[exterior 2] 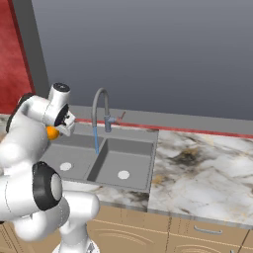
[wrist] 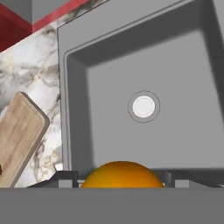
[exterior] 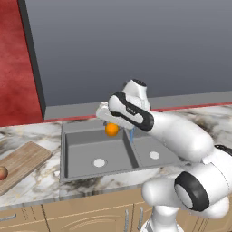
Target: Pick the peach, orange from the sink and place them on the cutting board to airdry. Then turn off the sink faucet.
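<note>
two-finger gripper (wrist: 121, 183) clamped on bright orange ball (exterior: 111, 129), held in air above left basin of grey metal double-basin sink (exterior: 74, 149). dull reddish-pink peach (exterior: 2, 172) rests on light-brown wooden cutting board (exterior: 25, 161), left of sink. blue water stream runs from grey gooseneck faucet (exterior 2: 101, 106).

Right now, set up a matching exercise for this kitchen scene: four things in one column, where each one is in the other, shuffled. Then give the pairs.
Things:
1. orange
2. peach
3. cutting board
4. sink faucet

Places or states:
A. lying on the counter left of the sink
B. running water into the basin
C. held between the fingers above the sink
D. resting on the wooden board

Pairs: 1-C, 2-D, 3-A, 4-B
</note>
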You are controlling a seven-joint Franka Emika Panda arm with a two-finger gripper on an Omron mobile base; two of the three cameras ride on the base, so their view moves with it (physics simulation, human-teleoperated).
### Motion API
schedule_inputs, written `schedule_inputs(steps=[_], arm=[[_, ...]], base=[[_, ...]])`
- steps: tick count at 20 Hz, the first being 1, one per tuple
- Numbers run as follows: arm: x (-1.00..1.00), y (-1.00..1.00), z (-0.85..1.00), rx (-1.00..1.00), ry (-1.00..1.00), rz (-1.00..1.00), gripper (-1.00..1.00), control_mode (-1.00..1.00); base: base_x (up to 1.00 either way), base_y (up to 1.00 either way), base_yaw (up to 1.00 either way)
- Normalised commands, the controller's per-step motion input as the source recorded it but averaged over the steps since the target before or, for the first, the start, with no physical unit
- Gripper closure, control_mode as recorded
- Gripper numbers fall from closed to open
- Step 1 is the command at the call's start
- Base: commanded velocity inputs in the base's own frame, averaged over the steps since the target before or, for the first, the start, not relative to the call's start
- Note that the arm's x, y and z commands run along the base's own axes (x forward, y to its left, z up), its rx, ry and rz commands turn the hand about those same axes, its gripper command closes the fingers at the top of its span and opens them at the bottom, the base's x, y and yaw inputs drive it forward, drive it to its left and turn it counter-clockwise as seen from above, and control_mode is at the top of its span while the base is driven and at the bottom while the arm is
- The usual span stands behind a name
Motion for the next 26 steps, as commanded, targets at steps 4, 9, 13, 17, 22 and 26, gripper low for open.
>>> schedule_inputs(steps=[4,9,13,17,22,26], arm=[[-0.59,0.04,0.39,0.0,0.0,0.0,1.0,-1.0],[-0.68,0.14,0.19,-0.01,-0.12,0.0,1.0,-1.0],[-0.64,0.02,0.59,-0.01,-0.21,0.0,1.0,-1.0],[-0.55,0.0,0.86,0.0,-0.05,0.0,1.0,-1.0],[-0.44,0.01,0.78,0.0,0.01,0.0,1.0,-1.0],[-0.44,0.17,0.43,0.0,-0.02,0.01,1.0,-1.0]], base=[[0.0,0.0,0.0],[0.0,0.0,0.0],[0.0,0.0,0.0],[0.0,0.0,0.0],[0.0,0.0,0.0],[0.0,0.0,0.0]])
